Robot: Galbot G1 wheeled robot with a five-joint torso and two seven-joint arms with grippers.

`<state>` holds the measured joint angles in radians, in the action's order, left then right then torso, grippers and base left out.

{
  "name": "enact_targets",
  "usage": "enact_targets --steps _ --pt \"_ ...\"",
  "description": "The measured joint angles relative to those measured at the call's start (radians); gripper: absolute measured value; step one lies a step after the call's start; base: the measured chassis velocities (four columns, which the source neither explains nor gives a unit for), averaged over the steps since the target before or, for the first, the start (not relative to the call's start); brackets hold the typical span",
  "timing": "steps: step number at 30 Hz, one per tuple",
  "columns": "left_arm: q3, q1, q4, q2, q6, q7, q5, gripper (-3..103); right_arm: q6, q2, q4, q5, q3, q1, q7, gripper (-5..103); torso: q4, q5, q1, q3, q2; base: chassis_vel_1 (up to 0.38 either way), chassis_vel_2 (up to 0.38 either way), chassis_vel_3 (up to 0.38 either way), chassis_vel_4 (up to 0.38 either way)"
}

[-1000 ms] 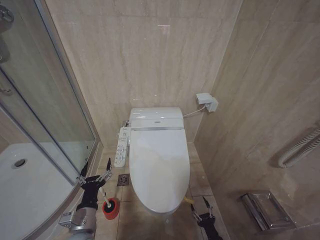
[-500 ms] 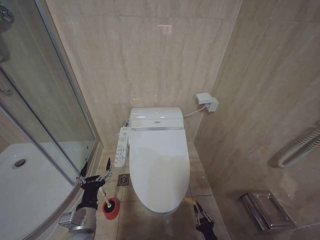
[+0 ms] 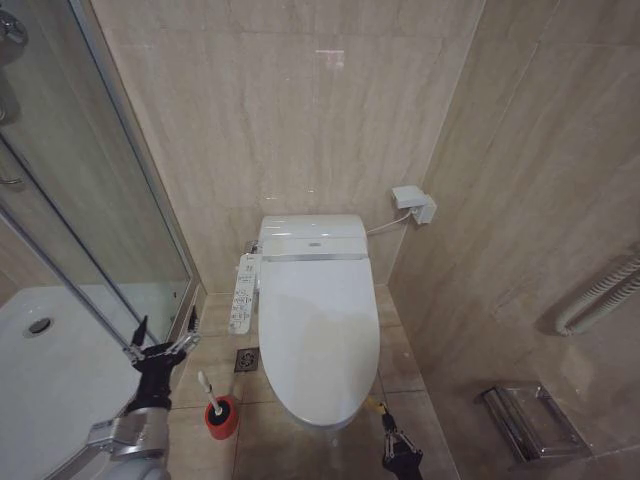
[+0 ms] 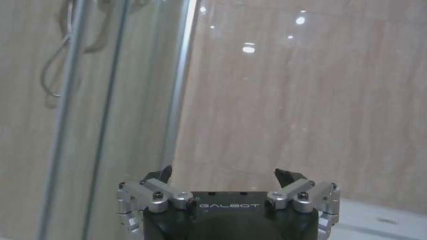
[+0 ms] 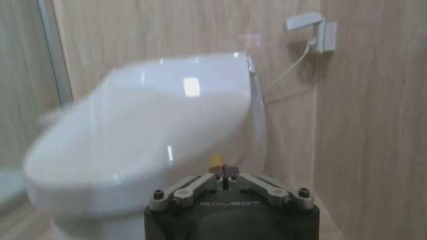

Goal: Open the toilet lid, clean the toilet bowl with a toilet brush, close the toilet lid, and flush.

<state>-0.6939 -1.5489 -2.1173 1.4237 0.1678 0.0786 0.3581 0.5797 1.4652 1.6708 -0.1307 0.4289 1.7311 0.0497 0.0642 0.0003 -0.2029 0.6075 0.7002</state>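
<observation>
My right claw (image 3: 387, 427), pinched tight on the yellow strip (image 3: 373, 404) at five o'clock of the shut toilet lid (image 3: 318, 335), could slip off that thin tab, while my left claw (image 3: 157, 345) waits spread wide

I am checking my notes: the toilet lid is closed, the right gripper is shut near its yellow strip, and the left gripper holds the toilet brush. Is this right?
One thing is wrong. In the head view the left gripper is open and empty; the toilet brush stands in its red pot. The toilet lid is closed, and the right gripper is shut by the yellow strip.
</observation>
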Motion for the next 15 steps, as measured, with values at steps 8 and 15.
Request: enact_targets --steps 8,15 --pt "-0.025 0.007 0.017 -0.008 0.001 0.002 0.015 100 0.023 0.005 0.149 -0.047 -0.033 0.067 -0.028 0 0.0 0.0002 0.0 0.0 0.0 0.0 0.0 0.0 0.0" --pt "-0.04 0.021 0.045 -0.015 0.001 0.003 0.017 100 0.028 -0.004 0.302 -0.065 -0.052 0.099 -0.089 0 0.0001 0.0001 0.0 0.0 0.0 0.0 0.0 0.0 0.0"
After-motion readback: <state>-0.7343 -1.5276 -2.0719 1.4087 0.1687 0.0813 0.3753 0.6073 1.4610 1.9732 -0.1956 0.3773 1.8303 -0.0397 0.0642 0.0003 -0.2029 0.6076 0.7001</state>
